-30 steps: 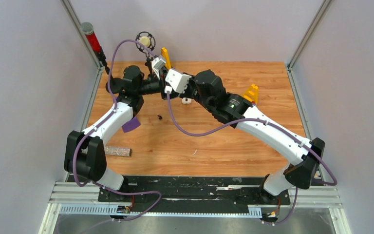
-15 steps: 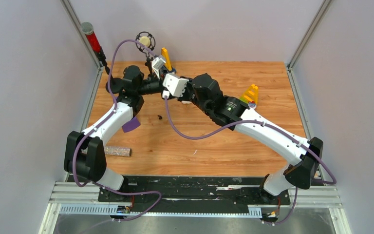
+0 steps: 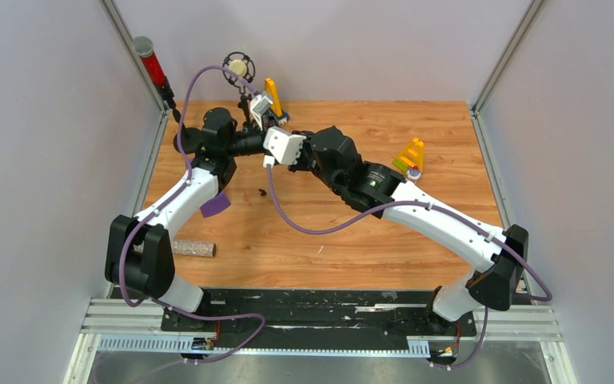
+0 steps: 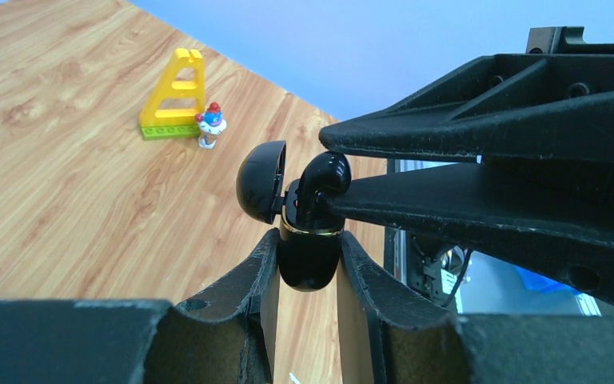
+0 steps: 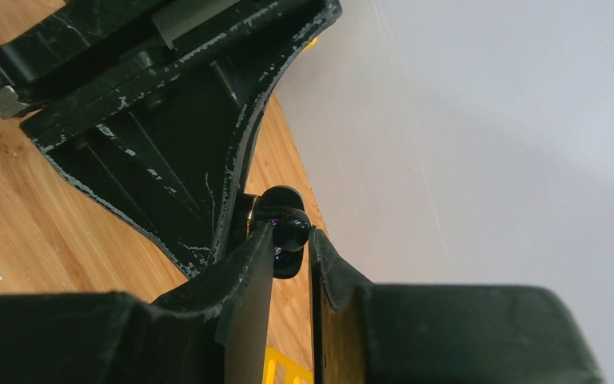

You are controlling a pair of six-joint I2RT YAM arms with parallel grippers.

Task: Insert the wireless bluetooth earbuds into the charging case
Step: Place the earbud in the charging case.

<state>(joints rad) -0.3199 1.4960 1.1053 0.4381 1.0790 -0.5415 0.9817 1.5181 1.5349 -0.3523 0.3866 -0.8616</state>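
Note:
In the left wrist view my left gripper (image 4: 308, 242) is shut on the lower half of a black charging case (image 4: 310, 256) with a gold band. Its lid (image 4: 261, 181) hangs open to the left. A black earbud (image 4: 324, 178) sits at the case's mouth, pinched between the long black fingers (image 4: 480, 212) of the other arm. In the right wrist view my right gripper (image 5: 292, 234) is shut on that earbud (image 5: 290, 226). From above, the two grippers meet near the middle, toward the back. A second black earbud (image 3: 262, 191) lies on the table.
A yellow toy frame (image 3: 412, 152) with a small figure stands at the right. Another yellow piece (image 3: 273, 86) sits at the back wall. A purple scrap (image 3: 215, 205), a speckled cylinder (image 3: 192, 248) and a thin white sliver (image 3: 320, 250) lie on the wooden table (image 3: 368, 240).
My right arm has shifted a little, covering a small white object that lay on the table. The left arm has stayed put.

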